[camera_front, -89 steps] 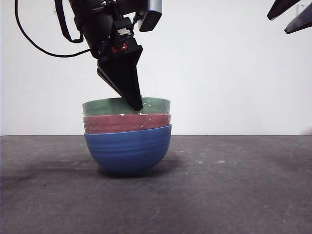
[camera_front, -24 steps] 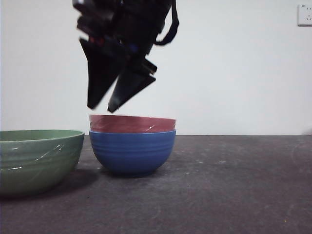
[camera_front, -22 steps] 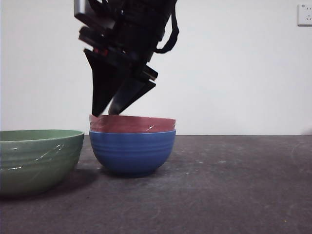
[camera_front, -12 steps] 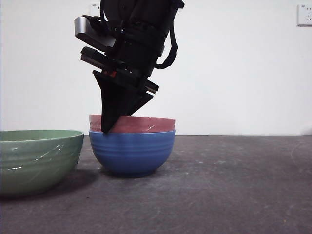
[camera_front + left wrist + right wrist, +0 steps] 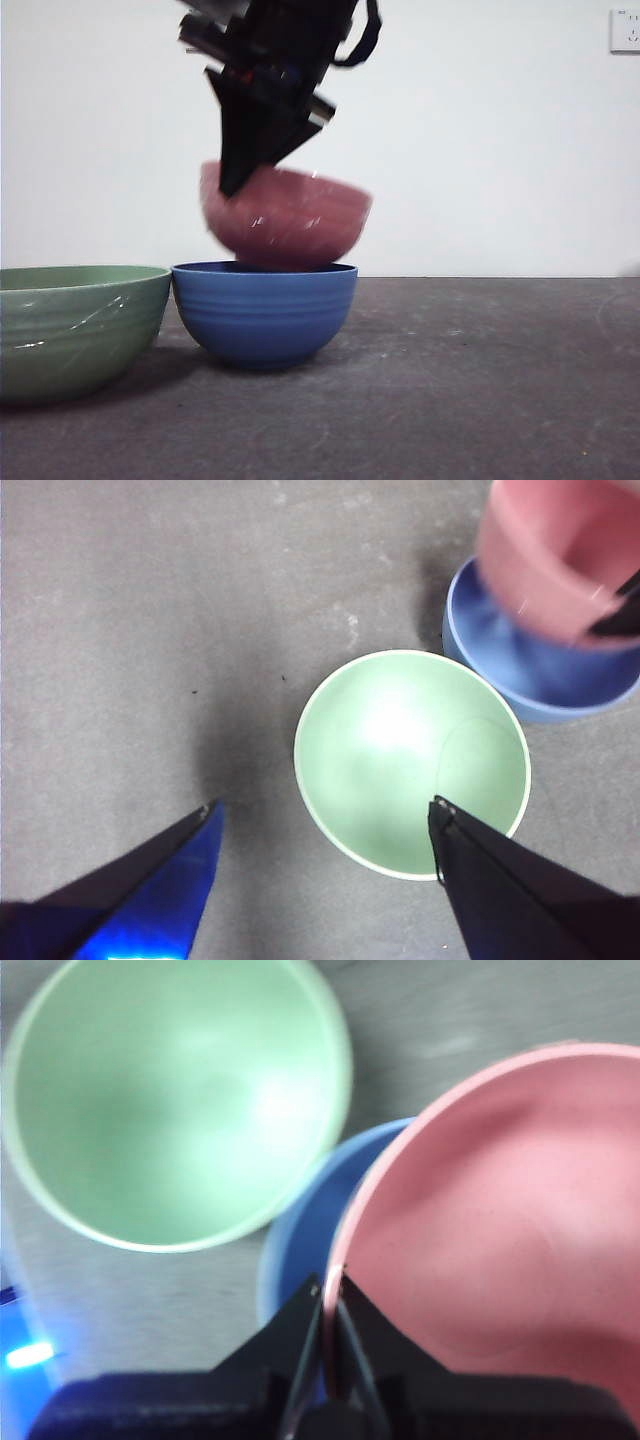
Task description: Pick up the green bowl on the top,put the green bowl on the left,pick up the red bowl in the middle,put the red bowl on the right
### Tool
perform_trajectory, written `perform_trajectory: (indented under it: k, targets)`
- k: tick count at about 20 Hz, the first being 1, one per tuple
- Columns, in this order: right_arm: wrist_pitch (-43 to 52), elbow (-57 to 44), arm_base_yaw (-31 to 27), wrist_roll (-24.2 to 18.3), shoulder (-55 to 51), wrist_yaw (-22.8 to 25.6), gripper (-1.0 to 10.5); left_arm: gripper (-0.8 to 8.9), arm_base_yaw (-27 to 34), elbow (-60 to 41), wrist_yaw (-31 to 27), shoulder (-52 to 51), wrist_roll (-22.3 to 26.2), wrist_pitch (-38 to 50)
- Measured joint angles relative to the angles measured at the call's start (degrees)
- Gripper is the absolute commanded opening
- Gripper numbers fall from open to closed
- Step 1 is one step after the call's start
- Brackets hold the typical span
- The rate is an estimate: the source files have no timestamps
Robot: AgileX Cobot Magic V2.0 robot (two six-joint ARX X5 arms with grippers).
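- Your right gripper (image 5: 232, 185) clenched the red bowl's (image 5: 285, 218) rim, bowl tilted, its bottom still at the blue bowl's rim.
- Your left gripper (image 5: 325, 815) hung released above the green bowl (image 5: 410, 760).

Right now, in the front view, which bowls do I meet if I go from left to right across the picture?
Green bowl → blue bowl, with the red bowl lifted above it, held by the right hand.
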Motion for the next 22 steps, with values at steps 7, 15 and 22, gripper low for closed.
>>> perform_trajectory:
  k: [7,15,22]
  targets:
    - [-9.5,0.0,-1.6,4.2,-9.7,16.9,-0.1,3.46,0.0,0.0,0.0,0.0,0.0,1.4]
    - [-10.1,-15.4,-6.6,18.4,-15.5,26.1,-0.1,3.46,0.0,0.0,0.0,0.0,0.0,3.4]
    - [10.4,-31.7,-6.5,20.9,-15.5,13.4,-0.1,3.45,0.0,0.0,0.0,0.0,0.0,3.4]
